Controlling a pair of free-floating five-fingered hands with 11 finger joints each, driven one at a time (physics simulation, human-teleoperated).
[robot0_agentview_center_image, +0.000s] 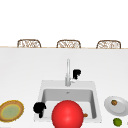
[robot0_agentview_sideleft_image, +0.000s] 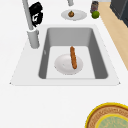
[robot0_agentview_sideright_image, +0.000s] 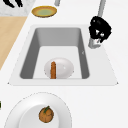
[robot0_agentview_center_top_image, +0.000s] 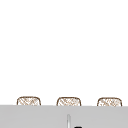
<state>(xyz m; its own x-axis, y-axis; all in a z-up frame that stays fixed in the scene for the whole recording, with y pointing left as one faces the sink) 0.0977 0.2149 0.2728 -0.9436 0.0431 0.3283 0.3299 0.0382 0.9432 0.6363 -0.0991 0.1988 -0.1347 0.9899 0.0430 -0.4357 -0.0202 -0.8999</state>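
My right hand (robot0_agentview_center_image: 76, 74) hangs just right of the faucet (robot0_agentview_center_image: 68, 71), its fingers curled down onto the small handle at the faucet's base. From the sides the same hand (robot0_agentview_sideright_image: 100, 28) (robot0_agentview_sideleft_image: 36, 13) sits against the spout, above the base (robot0_agentview_sideright_image: 94, 44). My left hand (robot0_agentview_center_image: 39, 108) floats with relaxed fingers in front of the counter's edge, to the left and clear of the sink, and its fingers (robot0_agentview_sideright_image: 13, 3) hang down. In the sink (robot0_agentview_sideleft_image: 100, 55) lies a white plate (robot0_agentview_sideleft_image: 65, 67) with a brown sausage (robot0_agentview_sideleft_image: 73, 57) across it.
A big red ball (robot0_agentview_center_image: 67, 115) covers the sink's front edge. A yellow-brown plate (robot0_agentview_center_image: 11, 110) lies on the left counter. A white plate (robot0_agentview_center_image: 120, 106) with a small brown fruit (robot0_agentview_center_image: 114, 102) lies on the right, with a lime (robot0_agentview_center_image: 117, 122) and a can (robot0_agentview_sideleft_image: 94, 6) nearby. Three chair backs stand behind the counter.
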